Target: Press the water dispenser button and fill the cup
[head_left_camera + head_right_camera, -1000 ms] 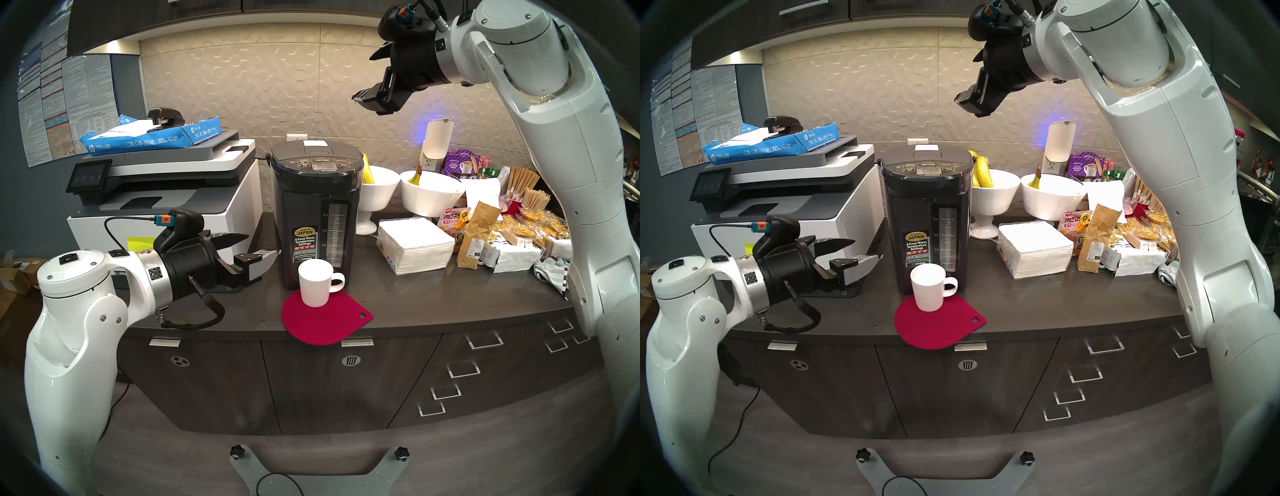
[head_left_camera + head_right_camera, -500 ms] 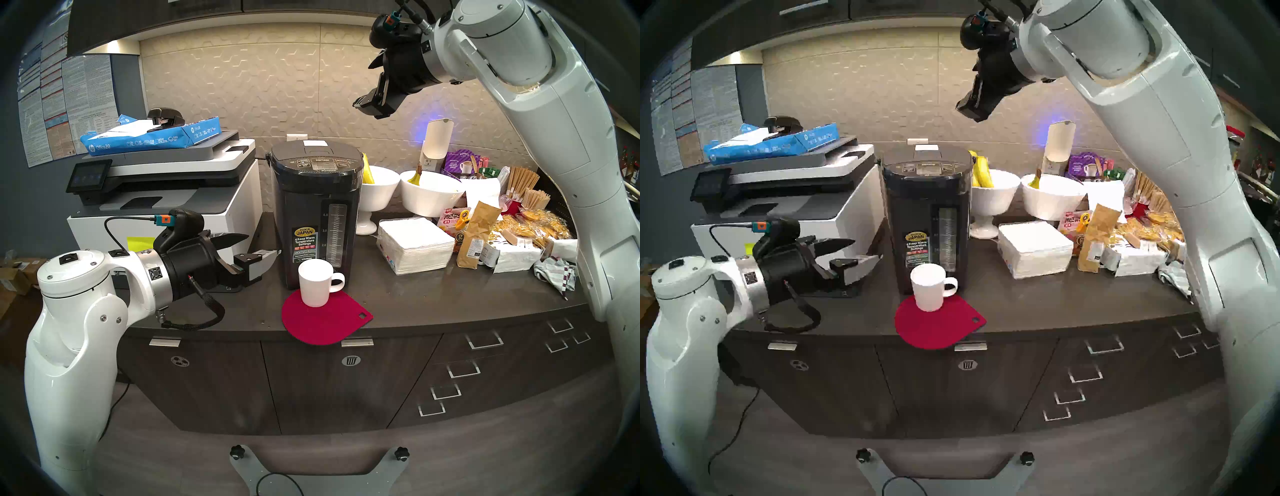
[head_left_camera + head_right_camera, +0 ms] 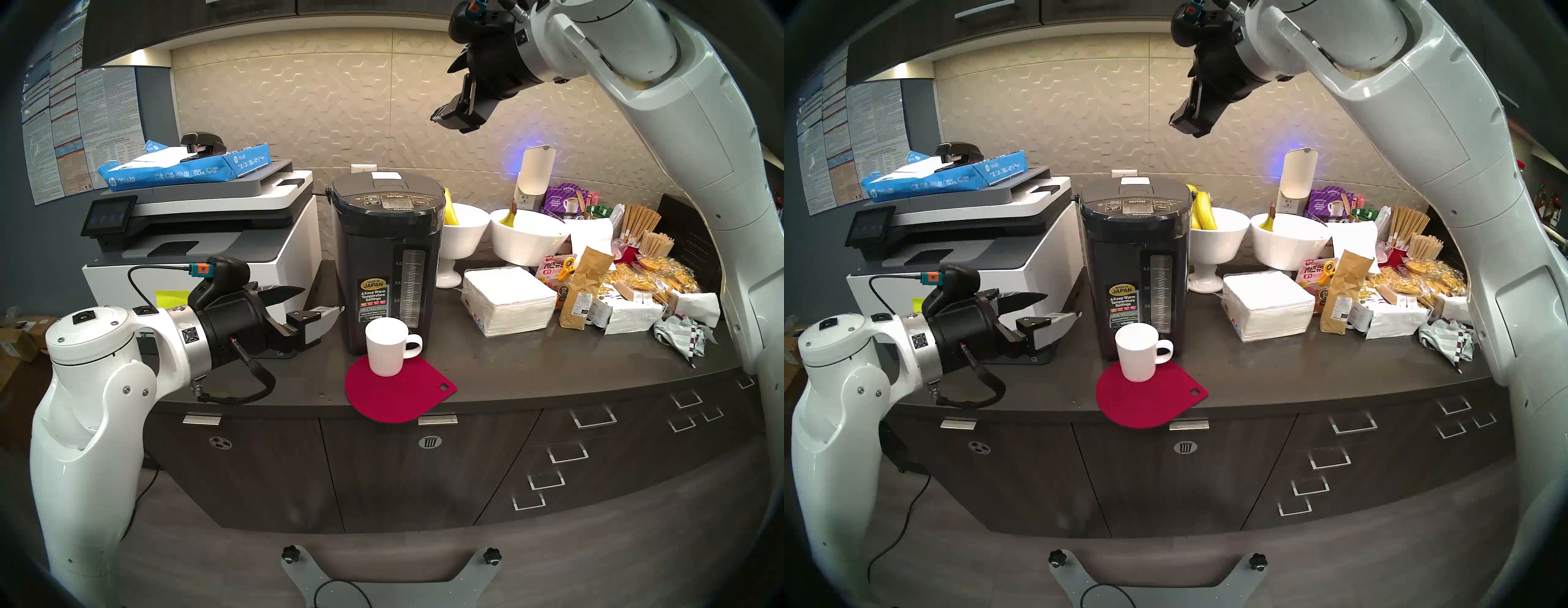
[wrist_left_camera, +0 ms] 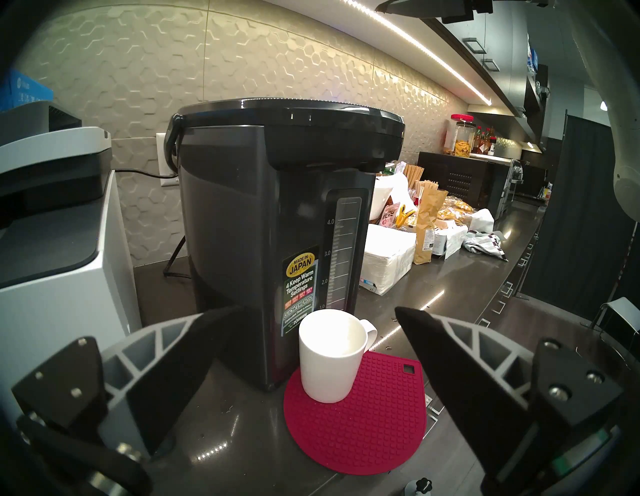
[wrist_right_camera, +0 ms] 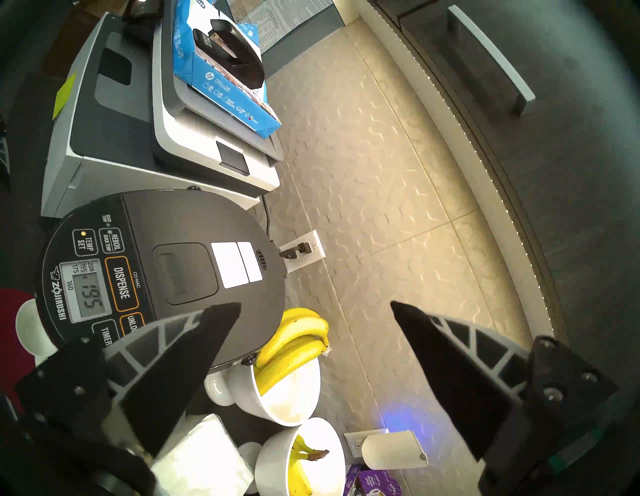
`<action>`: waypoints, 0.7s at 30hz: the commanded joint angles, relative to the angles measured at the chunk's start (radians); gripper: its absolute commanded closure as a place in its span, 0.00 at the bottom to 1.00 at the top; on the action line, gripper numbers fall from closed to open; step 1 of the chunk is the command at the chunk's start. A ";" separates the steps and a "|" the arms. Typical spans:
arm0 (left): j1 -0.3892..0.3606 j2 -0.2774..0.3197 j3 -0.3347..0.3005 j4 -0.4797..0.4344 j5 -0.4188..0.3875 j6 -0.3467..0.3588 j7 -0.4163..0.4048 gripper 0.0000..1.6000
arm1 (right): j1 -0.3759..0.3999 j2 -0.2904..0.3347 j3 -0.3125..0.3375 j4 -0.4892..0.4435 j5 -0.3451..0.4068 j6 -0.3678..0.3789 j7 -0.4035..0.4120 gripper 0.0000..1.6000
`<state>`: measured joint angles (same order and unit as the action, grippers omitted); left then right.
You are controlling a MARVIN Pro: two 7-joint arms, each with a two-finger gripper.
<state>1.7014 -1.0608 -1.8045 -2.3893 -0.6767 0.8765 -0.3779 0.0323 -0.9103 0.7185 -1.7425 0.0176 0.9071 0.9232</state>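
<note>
The water dispenser [image 3: 387, 263] is seen standing upright on the dark countertop [image 3: 530, 369], between a white-grey printer [image 3: 203, 237] on its left and two white footed bowls [image 3: 464, 233] holding bananas [image 5: 298, 346] on its right. It is a tall dark grey-black pot with a domed lid; down its front a clear level gauge with numbered marks is set, and beside the gauge a yellow "Made in Japan" sticker is stuck. On the top panel a grey display reading 195 is shown, and just behind it lies the button [image 5: 122, 283], a wide dark key outlined in orange and lettered "DISPENSE" in white, flanked by smaller keys. A power cord is plugged into a wall socket behind the pot.

The cup [image 3: 387, 347], a plain white mug with its loop handle turned to the right, is placed on a red ribbed mat [image 3: 399, 392] directly in front of the pot's base; no water can be made out in it.

The left gripper [image 4: 313, 325] is held level beside the pot, its fingers spread wide with nothing between them. The right gripper [image 5: 315, 306] is held high above the pot, well clear of the button, its fingers likewise spread wide and gripping nothing
</note>
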 commanded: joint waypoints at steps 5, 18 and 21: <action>-0.002 0.000 0.000 -0.010 -0.001 -0.001 -0.001 0.00 | 0.162 0.075 -0.095 -0.001 0.116 -0.062 0.129 0.00; -0.002 0.000 0.000 -0.010 -0.001 -0.001 -0.001 0.00 | 0.279 0.057 -0.210 0.150 0.129 -0.223 0.252 0.00; -0.002 0.000 0.000 -0.010 -0.001 -0.001 -0.001 0.00 | 0.302 0.057 -0.234 0.165 0.132 -0.262 0.287 0.00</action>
<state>1.7015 -1.0608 -1.8045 -2.3893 -0.6769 0.8765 -0.3779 0.2297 -0.8465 0.5093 -1.6306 0.1574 0.7155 1.1082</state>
